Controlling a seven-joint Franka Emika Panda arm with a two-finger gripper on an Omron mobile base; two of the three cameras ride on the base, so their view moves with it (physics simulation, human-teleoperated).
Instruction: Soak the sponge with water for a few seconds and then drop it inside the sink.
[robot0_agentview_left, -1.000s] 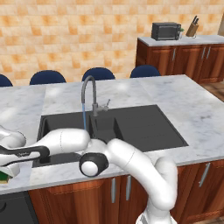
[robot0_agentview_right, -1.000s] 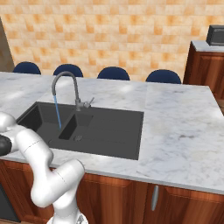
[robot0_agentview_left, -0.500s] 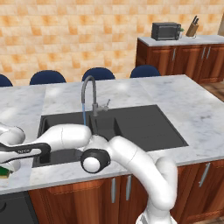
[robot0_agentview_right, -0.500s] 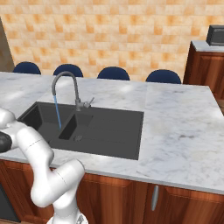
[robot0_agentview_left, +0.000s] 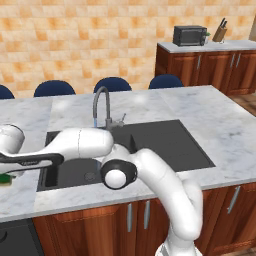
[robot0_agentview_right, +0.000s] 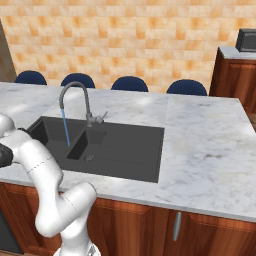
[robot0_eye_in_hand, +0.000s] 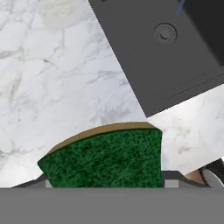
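Palm-sized yellow sponge with dark green scouring face (robot0_eye_in_hand: 105, 159) is held up above the white marble counter (robot0_eye_in_hand: 52, 78) left of the dark double-basin sink (robot0_eye_in_hand: 148, 57), directly between the hand's fingers.

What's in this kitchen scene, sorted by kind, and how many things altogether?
Blue chairs: 4
Sinks: 1
Faucets: 1
Water streams: 1
Sponges: 1
Microwaves: 1
Knife blocks: 1
Total: 10
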